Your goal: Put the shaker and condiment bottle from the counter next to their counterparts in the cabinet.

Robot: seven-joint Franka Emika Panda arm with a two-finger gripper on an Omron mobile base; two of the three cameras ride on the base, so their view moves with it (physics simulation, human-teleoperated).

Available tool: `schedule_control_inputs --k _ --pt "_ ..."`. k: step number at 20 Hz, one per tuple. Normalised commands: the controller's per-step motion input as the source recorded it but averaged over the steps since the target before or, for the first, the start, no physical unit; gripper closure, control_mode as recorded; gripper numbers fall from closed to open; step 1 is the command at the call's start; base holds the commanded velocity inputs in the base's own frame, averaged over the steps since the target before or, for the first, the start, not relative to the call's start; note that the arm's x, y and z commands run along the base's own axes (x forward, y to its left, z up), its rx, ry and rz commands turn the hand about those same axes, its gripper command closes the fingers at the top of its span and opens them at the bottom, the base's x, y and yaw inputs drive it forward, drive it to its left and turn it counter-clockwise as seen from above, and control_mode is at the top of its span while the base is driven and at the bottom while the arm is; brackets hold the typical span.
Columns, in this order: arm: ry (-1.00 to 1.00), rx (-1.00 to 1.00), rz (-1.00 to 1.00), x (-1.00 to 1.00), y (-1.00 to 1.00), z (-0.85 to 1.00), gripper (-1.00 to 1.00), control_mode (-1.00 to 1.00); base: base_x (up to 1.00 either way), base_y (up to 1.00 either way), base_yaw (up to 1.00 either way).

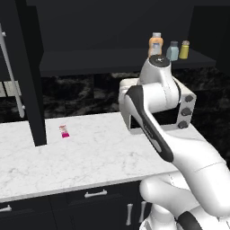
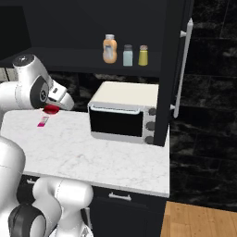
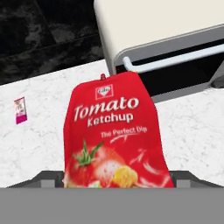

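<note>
Red-bottle step: holding the bottle [image 3: 114, 131] with gripper [image 3: 116, 177] closed on it, over the counter [image 3: 197, 131] left of the oven [image 3: 153, 26]. Next: lifting to the cabinet [image 2: 69, 60], beside the orange bottle [image 2: 109, 48].

The arm [image 1: 179, 148] is glossy white, built of rounded, bulbous segments. Dark grey bands mark its joints, a black stripe runs along one link, and one joint cap is dark with a pale centre.
</note>
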Motion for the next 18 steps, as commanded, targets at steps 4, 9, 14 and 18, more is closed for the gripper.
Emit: schedule_control_inputs --k 4,9,14,18 --pt "-0.21 0.00 0.00 -0.22 0.00 0.63 1.00 -1.00 0.00 0.00 0.00" --pt "-0.37 0.00 0.08 -0.05 0.00 0.38 1.00 -1.00 0.00 0.00 0.00" --pt "-0.35 0.00 0.06 0.00 0.00 0.20 1.00 -1.00 0.00 0.00 0.00" --pt "-0.24 0.00 0.02 0.00 0.00 0.31 1.00 -1.00 0.00 0.00 0.00"
